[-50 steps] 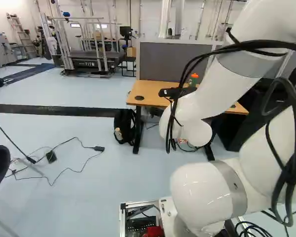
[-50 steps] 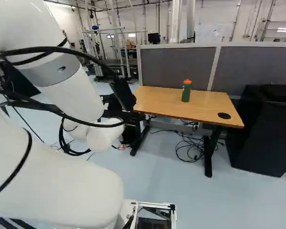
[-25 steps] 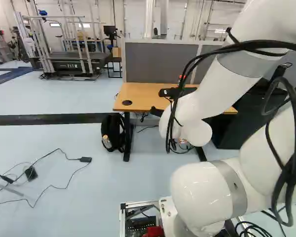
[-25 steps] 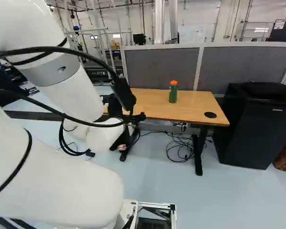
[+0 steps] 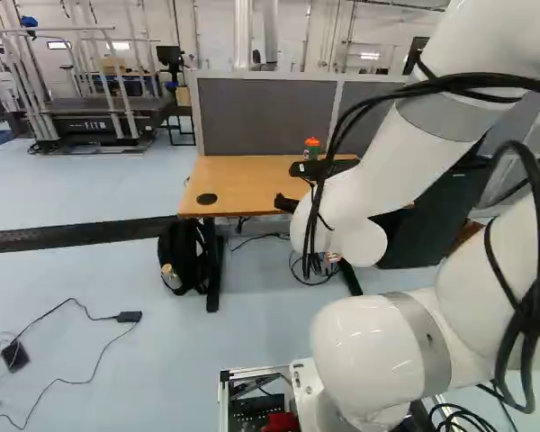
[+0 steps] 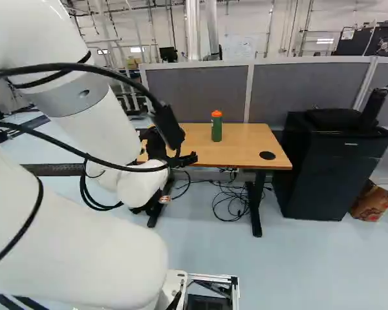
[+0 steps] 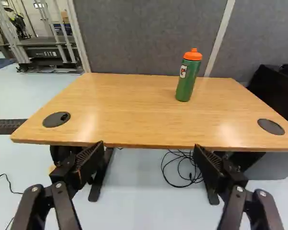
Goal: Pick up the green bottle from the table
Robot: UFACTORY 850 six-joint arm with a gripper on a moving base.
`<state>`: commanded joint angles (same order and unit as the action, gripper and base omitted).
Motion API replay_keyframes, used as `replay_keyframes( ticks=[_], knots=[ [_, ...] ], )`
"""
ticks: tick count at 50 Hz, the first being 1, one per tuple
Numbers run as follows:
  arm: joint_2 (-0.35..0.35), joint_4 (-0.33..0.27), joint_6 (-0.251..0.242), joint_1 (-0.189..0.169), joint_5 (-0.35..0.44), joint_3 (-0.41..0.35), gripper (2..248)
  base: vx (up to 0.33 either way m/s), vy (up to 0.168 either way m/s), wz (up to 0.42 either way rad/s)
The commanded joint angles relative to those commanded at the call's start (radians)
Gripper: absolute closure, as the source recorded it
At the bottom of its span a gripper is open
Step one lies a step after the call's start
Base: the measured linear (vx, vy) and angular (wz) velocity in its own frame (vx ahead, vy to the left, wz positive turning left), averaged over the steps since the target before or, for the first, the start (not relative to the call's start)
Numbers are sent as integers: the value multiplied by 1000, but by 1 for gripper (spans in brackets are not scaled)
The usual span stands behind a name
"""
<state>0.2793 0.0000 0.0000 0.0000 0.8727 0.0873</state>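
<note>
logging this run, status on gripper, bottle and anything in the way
Gripper open, empty. Green bottle upright on table. Table's near edge between them, nothing else seen.

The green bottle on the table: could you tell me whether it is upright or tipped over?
Upright: the green bottle stands on its base, orange cap on top.

White arm (image 5: 391, 157), black cables (image 5: 452, 82)

Open air over the tabletop (image 7: 134, 110) from the near edge up to the bottle (image 7: 185, 80). Side room both ways, more on its left. Divider (image 7: 144, 38) walls off the far side. Black cabinet (image 6: 330, 177) blocks past the right end. Below: legs (image 6: 255, 210), cables between them, backpack (image 5: 184, 256) beside the left one.
</note>
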Motion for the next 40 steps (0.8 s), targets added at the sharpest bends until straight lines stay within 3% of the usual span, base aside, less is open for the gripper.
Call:
replay_keyframes(
  ticks=[40],
  knots=[
    [0, 0, 0, 0, 0, 0, 3, 128, -63, -197]
  ],
)
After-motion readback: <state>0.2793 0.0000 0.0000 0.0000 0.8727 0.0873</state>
